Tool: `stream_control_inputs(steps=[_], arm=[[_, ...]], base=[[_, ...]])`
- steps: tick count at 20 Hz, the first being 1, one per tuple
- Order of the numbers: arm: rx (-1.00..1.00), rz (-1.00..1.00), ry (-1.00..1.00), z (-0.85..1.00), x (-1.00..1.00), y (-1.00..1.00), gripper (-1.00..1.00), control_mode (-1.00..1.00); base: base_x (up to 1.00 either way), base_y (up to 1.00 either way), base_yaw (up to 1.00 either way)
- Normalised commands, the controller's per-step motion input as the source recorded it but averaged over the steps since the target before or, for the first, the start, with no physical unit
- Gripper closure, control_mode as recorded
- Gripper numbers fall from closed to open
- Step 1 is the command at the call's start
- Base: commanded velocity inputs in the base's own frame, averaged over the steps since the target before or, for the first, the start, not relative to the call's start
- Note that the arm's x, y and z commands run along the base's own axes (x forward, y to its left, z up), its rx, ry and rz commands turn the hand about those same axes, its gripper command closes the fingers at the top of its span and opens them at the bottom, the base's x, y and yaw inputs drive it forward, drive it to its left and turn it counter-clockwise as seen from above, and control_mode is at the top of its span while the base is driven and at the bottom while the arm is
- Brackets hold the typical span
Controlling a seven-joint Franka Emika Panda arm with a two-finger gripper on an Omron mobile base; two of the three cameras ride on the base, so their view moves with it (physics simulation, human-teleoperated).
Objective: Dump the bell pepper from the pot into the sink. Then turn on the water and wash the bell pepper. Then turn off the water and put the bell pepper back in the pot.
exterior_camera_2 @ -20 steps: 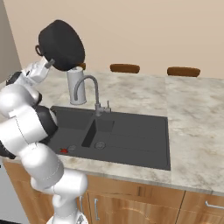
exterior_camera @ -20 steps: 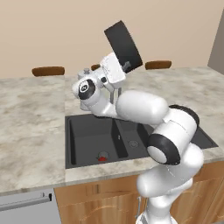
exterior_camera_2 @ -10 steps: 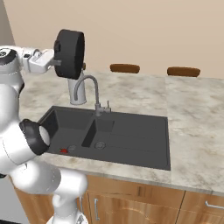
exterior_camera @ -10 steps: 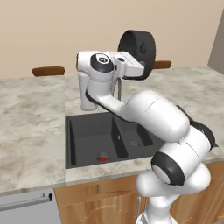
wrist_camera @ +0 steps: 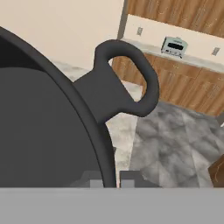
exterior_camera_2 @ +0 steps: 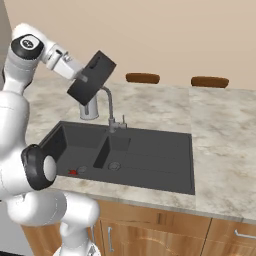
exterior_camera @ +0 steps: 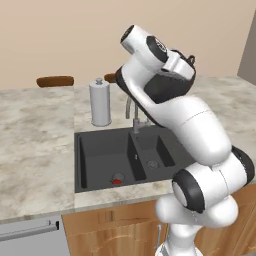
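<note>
Judging from how things lie, the first step looks finished: the bell pepper (exterior_camera: 116, 181) sits as a small red lump on the floor of the larger left bowl of the sink (exterior_camera: 100, 131), close to the round drain, and it shows again at the near left corner of that bowl in the right base view (exterior_camera_2: 73, 172). The pot (exterior_camera_2: 91, 77) is in the air, tipped steeply on its side above the back of the sink, just by the faucet (exterior_camera_2: 109, 106) and in front of the tall silver canister (exterior_camera: 100, 102). The tool (wrist_camera: 111, 178) is pinching the pot's rim, its jaws pressed onto the thin wall beside one loop handle, as the hand view shows. No stream comes from the faucet, so I take the washing as not yet begun. What is left, by my reading: set the pot down somewhere on the counter (exterior_camera: 35, 130), push the faucet's lever to start the water, rinse the bell pepper, shut the water off, then lift the bell pepper back into the pot.
</note>
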Motion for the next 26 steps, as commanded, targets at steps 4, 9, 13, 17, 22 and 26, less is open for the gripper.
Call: stream_control_inputs(steps=[4, 9, 13, 17, 22, 26], arm=[[0.25, 0.05, 0.16, -0.38, 0.00, -0.19, 1.00, -1.00], [0.26, 0.01, 0.01, -0.30, -0.15, -0.01, 1.00, -1.00], [0.26, 0.05, 0.00, -0.41, -0.36, 0.00, 1.00, -1.00], [0.21, 0.08, 0.00, -0.37, -0.23, 0.19, 1.00, -1.00], [0.16, 0.14, 0.00, -0.37, -0.14, 0.34, 1.00, -1.00], [0.12, 0.20, 0.00, -0.27, -0.14, 0.41, 1.00, -1.00]], base=[[0.00, 0.00, 0.00], [0.00, 0.00, 0.00], [0.00, 0.00, 0.00], [0.00, 0.00, 0.00], [0.00, 0.00, 0.00], [0.00, 0.00, 0.00]])
